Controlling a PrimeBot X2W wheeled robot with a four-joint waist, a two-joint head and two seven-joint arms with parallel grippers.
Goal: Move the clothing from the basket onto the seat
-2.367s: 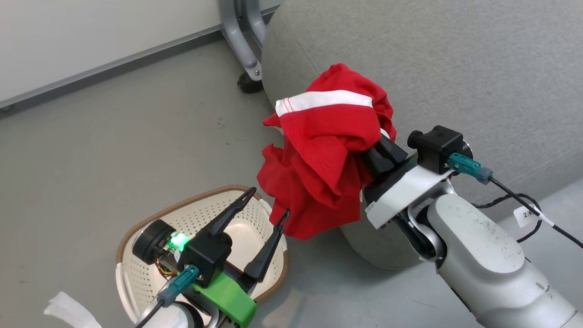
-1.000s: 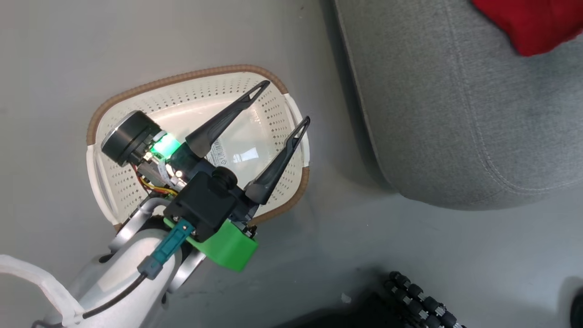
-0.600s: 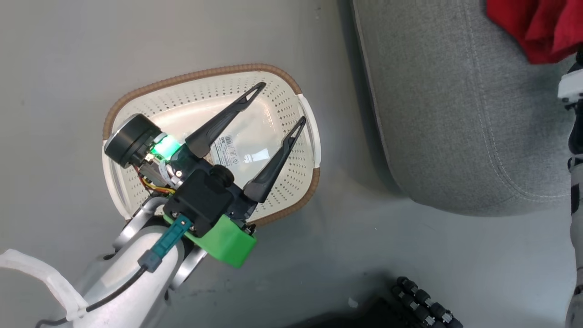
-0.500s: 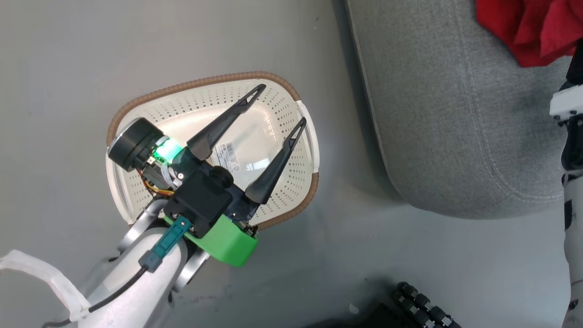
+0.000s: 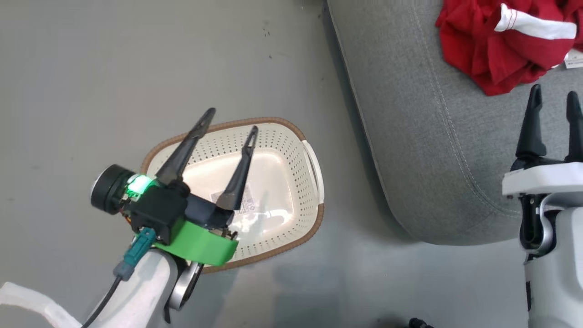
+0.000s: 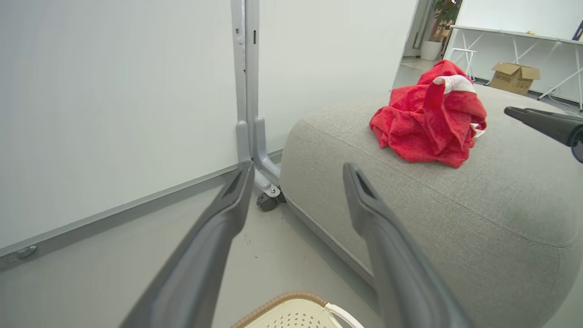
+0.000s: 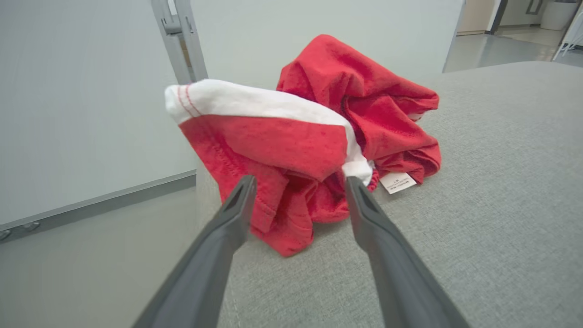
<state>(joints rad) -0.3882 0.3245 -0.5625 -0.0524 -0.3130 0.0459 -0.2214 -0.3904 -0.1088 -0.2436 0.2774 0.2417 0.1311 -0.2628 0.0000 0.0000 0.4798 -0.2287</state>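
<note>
Two grippers, one basket, one seat and one garment are in sight. Nearest, the left gripper (image 5: 231, 120) hangs over the cream perforated basket (image 5: 298, 182). Its two dark fingers are spread wide, slanting up the head view with nothing between them. The basket stands on the grey floor (image 5: 91, 68), a label (image 5: 248, 200) on its bottom. The right gripper (image 5: 554, 92) reaches over the near part of the light grey seat (image 5: 432, 136), fingers parted and empty, pointing at the red clothing (image 5: 492, 50). That garment lies crumpled farther back on the seat, just beyond the fingertips, one white band (image 5: 533, 27) uppermost and a small tag (image 5: 574, 59) at its edge.
</note>
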